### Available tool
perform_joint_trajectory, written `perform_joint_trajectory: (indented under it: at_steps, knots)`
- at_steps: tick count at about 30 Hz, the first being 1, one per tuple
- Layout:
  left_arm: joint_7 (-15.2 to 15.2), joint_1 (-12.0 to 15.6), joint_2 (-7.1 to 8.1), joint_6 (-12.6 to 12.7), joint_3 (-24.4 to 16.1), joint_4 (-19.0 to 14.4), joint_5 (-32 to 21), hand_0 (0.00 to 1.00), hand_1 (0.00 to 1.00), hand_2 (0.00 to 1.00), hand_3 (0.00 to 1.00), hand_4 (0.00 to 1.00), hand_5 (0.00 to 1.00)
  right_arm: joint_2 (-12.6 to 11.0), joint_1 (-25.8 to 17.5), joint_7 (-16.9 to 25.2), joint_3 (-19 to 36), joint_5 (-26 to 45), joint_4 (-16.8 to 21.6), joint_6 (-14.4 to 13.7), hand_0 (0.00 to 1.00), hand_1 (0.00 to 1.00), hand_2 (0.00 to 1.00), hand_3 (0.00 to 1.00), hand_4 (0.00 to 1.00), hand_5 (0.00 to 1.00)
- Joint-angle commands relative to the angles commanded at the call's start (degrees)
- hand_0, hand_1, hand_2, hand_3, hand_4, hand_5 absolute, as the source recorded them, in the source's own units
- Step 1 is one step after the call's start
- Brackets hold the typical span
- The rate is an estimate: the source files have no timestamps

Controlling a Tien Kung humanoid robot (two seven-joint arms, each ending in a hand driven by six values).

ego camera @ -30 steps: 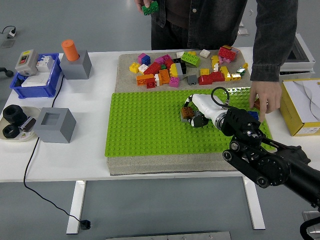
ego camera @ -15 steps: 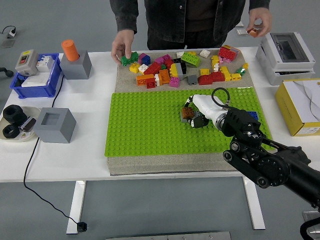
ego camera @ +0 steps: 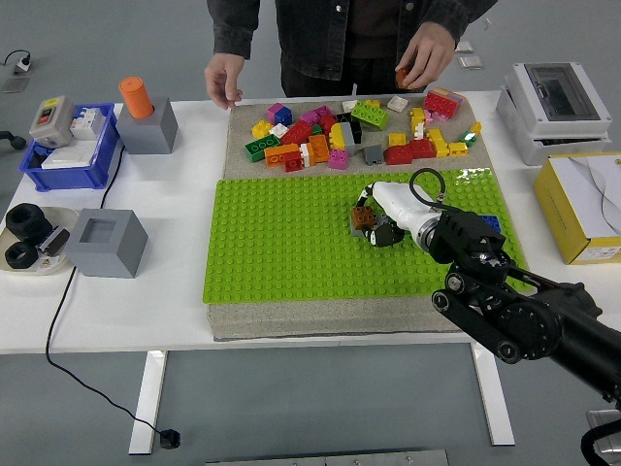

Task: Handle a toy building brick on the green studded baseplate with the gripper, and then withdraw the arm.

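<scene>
In the head view, the right hand (ego camera: 380, 225) is reaching in from the lower right of the frame and sitting low over the green studded baseplate (ego camera: 281, 252), a little right of the middle. Its fingers are curling around a small brown brick (ego camera: 363, 218), which is resting on a grey brick on the plate at the tip of the hand. It looks like the brick is being pressed on or pulled off; which one is hard to tell. The left hand is not showing anywhere. At the top of the frame a person is standing behind the table, with one hand (ego camera: 224, 79) hanging near the upper left corner of the brick mat and the other hand (ego camera: 424, 55) holding a small orange piece above the pile of loose bricks (ego camera: 359, 131). A small blue brick (ego camera: 491, 223) is sitting on the plate just behind the robot's wrist. What could go wrong: if the hand pulls back while the fingers are gripping, the brown brick could pop off the studs and tip over. The wrist could also be bumping the blue brick as the arm backs away toward the lower right. The person's hands are well apart from the robot's, so a bump there seems unlikely.
</scene>
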Motion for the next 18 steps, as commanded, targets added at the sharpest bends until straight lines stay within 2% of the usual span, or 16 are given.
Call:
perform_joint_trajectory:
  at_steps: [18]
  knots:
    - [-0.04, -0.01, -0.09, 0.01, 0.18, 0.0, -0.23, 0.656, 0.64, 0.616, 0.63, 0.692, 0.246, 0.3, 0.36, 0.31, 0.11, 0.08, -0.1, -0.41, 0.761, 0.786, 0.826, 0.597, 0.644, 0.09]
